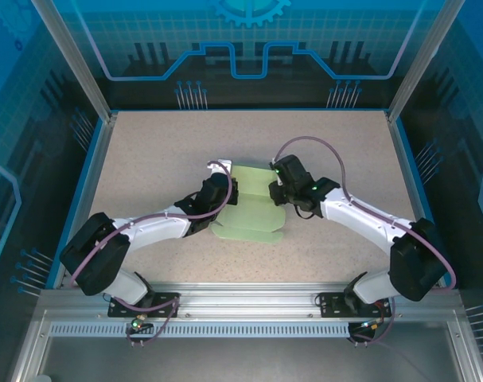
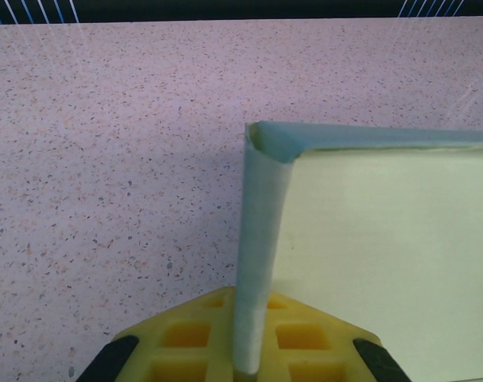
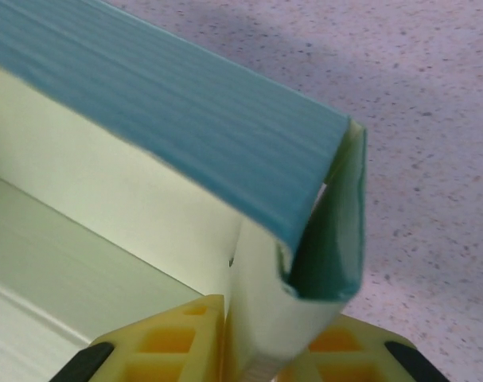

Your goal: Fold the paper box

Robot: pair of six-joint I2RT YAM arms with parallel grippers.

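Left end effector (image 1: 231, 193) is pinched tight on a raised side flap of the pale mint-green, thin cardboard paper box (image 1: 253, 211), the flap's edge standing upright between its yellow grid-moulded pads (image 2: 185, 341). Right end effector (image 1: 274, 191), on the opposite side, has its own yellow pads (image 3: 177, 334) closed around a doubled-over corner flap, with cardboard filling the gap between them. The partly folded box is held up above the middle of the speckled beige table (image 1: 161, 151), its base flat and its side walls lifted, between the white-and-black left arm (image 1: 153, 227) and right arm (image 1: 360, 219). Blue-printed translucent panels (image 1: 249, 48) and an aluminium frame (image 1: 241, 302) enclose the table.
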